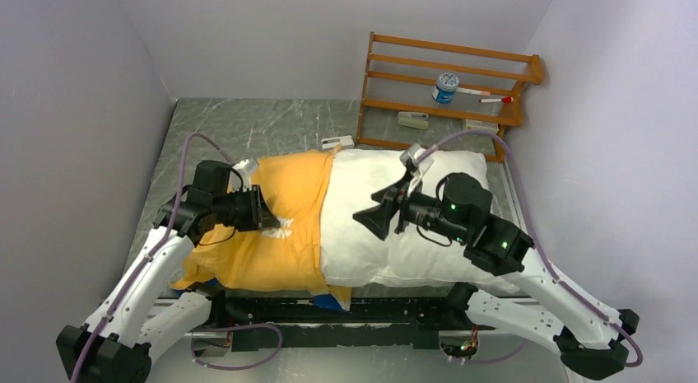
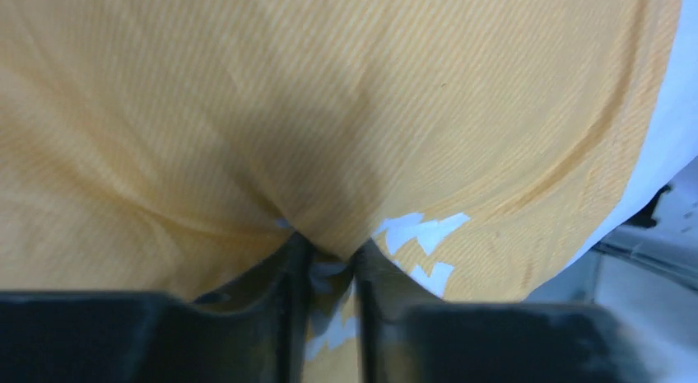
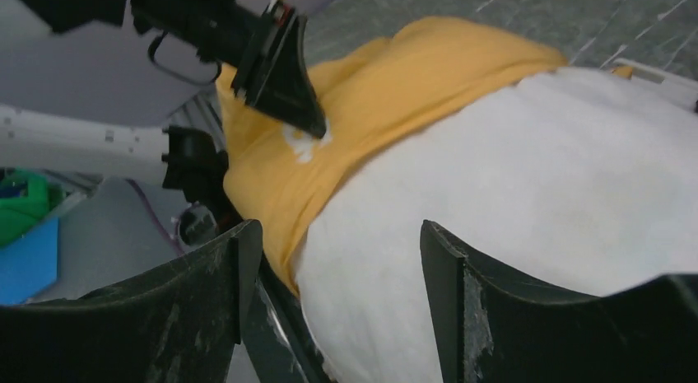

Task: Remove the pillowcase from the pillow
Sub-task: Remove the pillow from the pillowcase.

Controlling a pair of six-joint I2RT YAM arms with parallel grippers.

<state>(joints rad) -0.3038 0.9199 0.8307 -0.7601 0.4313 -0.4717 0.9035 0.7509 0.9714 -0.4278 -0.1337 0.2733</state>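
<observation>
The pillowcase (image 1: 276, 226) lies orange-yellow face up over the left part of the white pillow (image 1: 403, 222); a blue corner (image 1: 332, 301) pokes out at the front edge. The pillow's right part is bare. My left gripper (image 1: 272, 218) is shut on a pinch of the orange fabric by the white lettering; in the left wrist view the pillowcase (image 2: 329, 111) fills the frame and bunches between the fingers (image 2: 329, 259). My right gripper (image 1: 372, 221) is open and empty, well above the bare pillow (image 3: 535, 185) near the pillowcase's hem (image 3: 329, 193).
A wooden rack (image 1: 449, 91) stands at the back right with a small blue-white tub (image 1: 445, 86) and markers. A white block (image 1: 337, 142) lies behind the pillow. Grey walls close in both sides.
</observation>
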